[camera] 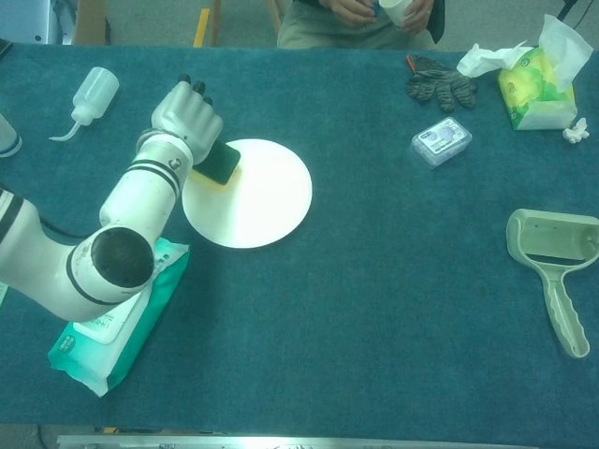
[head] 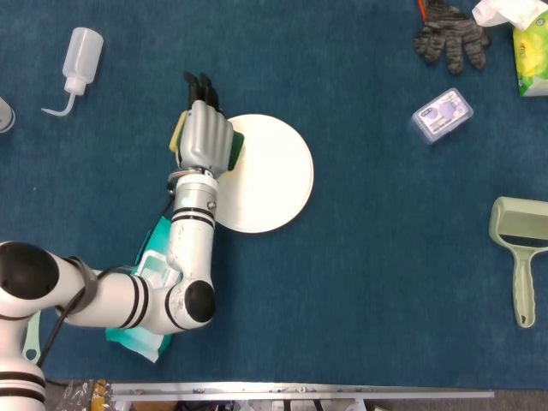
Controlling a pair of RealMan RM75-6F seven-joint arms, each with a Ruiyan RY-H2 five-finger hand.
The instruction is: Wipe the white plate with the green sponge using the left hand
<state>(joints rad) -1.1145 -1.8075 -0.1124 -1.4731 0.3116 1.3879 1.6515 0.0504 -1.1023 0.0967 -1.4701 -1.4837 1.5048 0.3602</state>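
A round white plate (head: 265, 175) (camera: 257, 196) lies flat on the blue cloth, left of centre. My left hand (head: 203, 137) (camera: 187, 117) is over the plate's left edge, palm down. It grips the green sponge (head: 235, 151) (camera: 221, 165), which has a yellow backing and rests on the plate's left rim. Most of the sponge is hidden under the hand in the head view. My right hand is out of sight in both views.
A squeeze bottle (head: 77, 58) lies at far left. A teal wipes pack (camera: 117, 327) sits under my left forearm. A grey glove (head: 451, 36), a small clear box (head: 442, 114), a tissue pack (camera: 538, 79) and a pale green dustpan (head: 518, 248) lie on the right.
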